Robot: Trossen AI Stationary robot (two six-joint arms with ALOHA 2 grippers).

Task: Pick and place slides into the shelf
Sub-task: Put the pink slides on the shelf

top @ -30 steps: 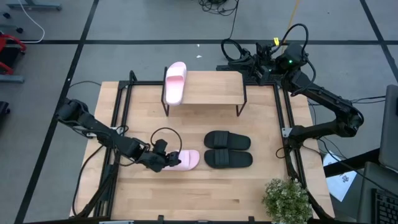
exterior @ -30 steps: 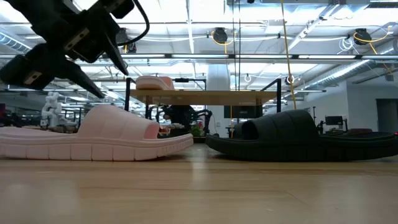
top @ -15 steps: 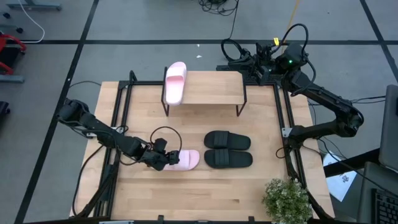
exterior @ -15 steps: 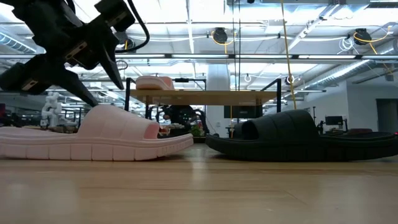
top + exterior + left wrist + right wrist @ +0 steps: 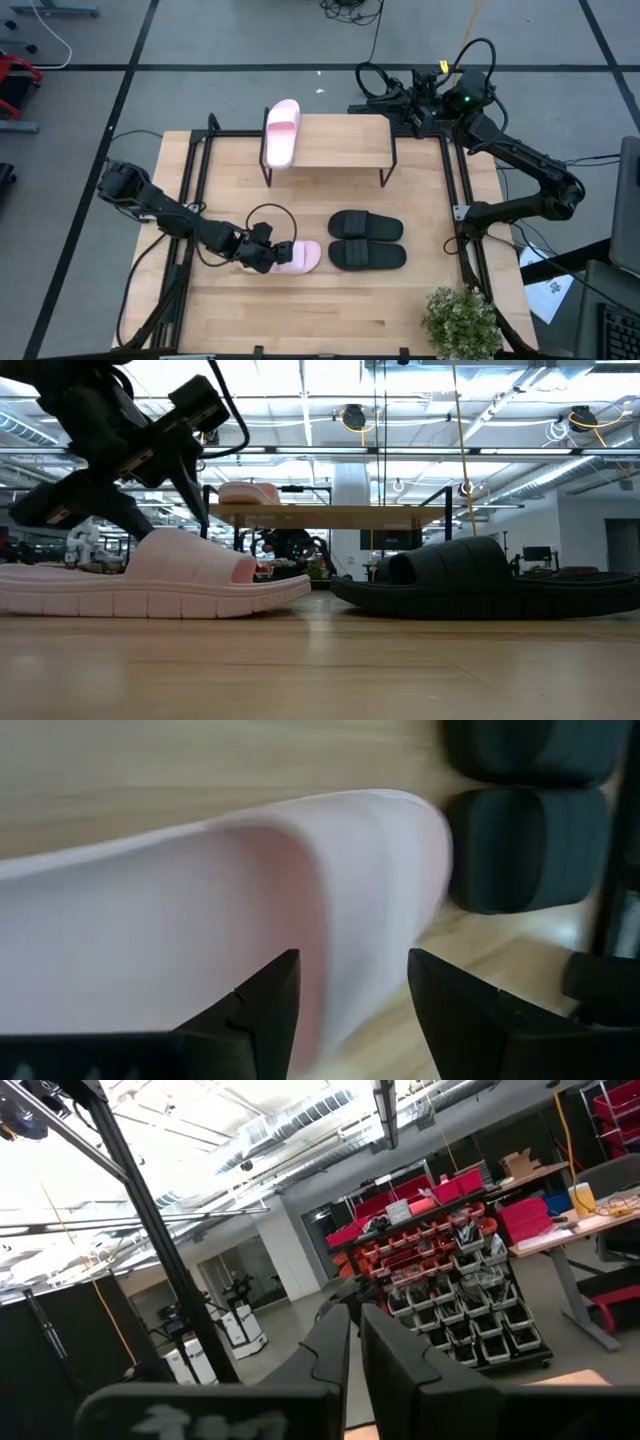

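Here the left gripper [image 5: 268,255], fingers spread, sits over the strap of the pink slide [image 5: 298,257] on the table. Its long axis runs toward the black pair [image 5: 366,240]. Right gripper [image 5: 355,1342], pressed together, waits behind the shelf [image 5: 340,142].

Robotics lab / industrial workshop. Evidence: grey concrete floor [image 5: 250,50] w/ black tape lines, loose black cables [image 5: 350,8] on it. Light wooden tabletop [image 5: 330,300] in a black metal frame, a dark arm mounted each side. Low view: open hall behind, exposed ceiling w/ long strip lights [image 5: 300,400], pipes. Right wrist view: racks of red storage bins [image 5: 450,1270], height-adjustable desk [image 5: 570,1230] w/ cardboard boxes.
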